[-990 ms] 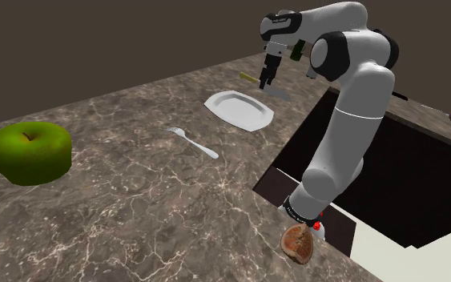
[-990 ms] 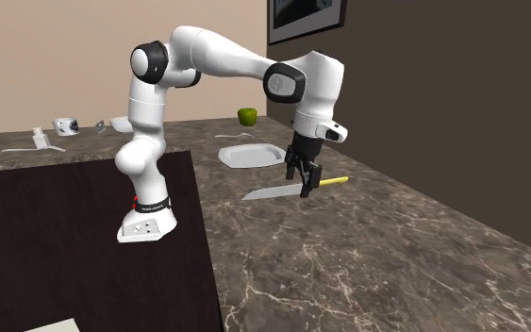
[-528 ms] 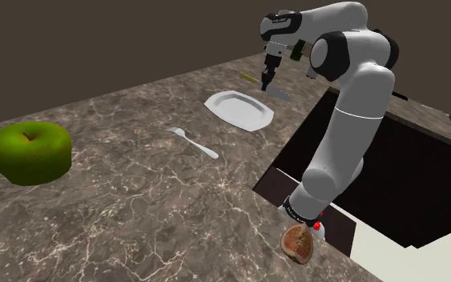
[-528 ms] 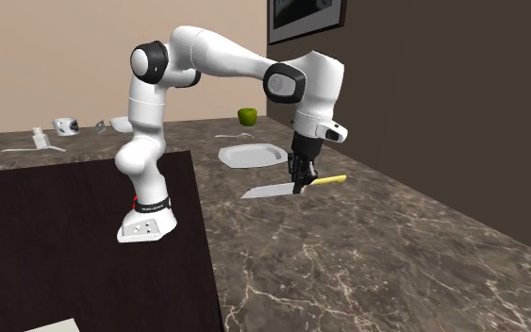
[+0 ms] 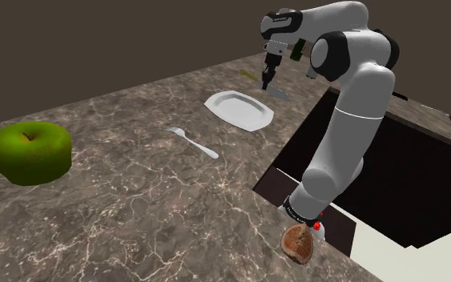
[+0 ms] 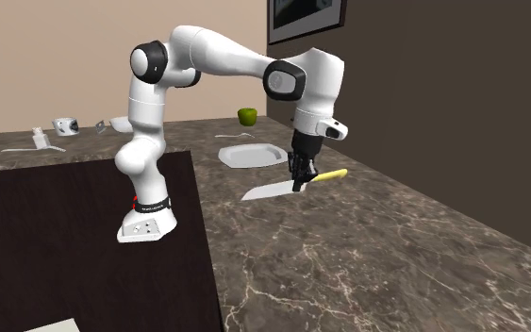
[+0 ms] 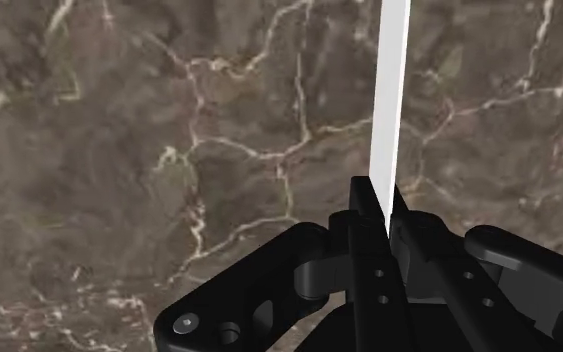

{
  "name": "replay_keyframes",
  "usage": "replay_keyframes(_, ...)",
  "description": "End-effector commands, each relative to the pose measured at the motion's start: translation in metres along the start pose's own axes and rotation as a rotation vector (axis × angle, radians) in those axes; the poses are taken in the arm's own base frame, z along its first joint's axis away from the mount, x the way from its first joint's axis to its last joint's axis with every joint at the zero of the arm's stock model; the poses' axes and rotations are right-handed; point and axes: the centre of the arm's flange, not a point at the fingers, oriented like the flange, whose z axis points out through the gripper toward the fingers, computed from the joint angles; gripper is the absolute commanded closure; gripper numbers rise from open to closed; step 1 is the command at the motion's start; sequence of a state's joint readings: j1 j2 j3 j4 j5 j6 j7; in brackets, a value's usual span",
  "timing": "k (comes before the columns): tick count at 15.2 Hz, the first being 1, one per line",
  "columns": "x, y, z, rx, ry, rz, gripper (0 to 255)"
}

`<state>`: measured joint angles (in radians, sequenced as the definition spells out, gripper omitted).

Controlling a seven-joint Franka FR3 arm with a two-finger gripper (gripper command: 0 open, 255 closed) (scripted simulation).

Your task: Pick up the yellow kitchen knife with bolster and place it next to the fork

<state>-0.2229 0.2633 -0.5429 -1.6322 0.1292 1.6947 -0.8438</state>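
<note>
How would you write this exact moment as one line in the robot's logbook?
stage: grasping | gripper: shut on knife | fork: on counter, past the plate | placed: not yet

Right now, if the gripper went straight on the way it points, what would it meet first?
The brown marbled countertop, straight below. The gripper points down, jaws shut on the knife; nothing else seems to lie between.

The shoulder view sits high beside the white robot arm [image 5: 352, 120] and looks down the brown veined marble counter [image 5: 135, 200]. The second exterior view is farther off, maybe facing back. Both share the white flat plate [image 5: 239, 110]. The wrist view looks down from close.
</note>
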Motion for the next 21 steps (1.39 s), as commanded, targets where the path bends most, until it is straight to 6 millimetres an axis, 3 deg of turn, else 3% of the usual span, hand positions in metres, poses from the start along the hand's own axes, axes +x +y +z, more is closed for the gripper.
replay_keyframes(1,-0.001,-0.001,-0.010,0.000,0.000,0.000,255)
replay_keyframes(21,-0.013,-0.013,-0.111,0.000,0.000,0.000,255)
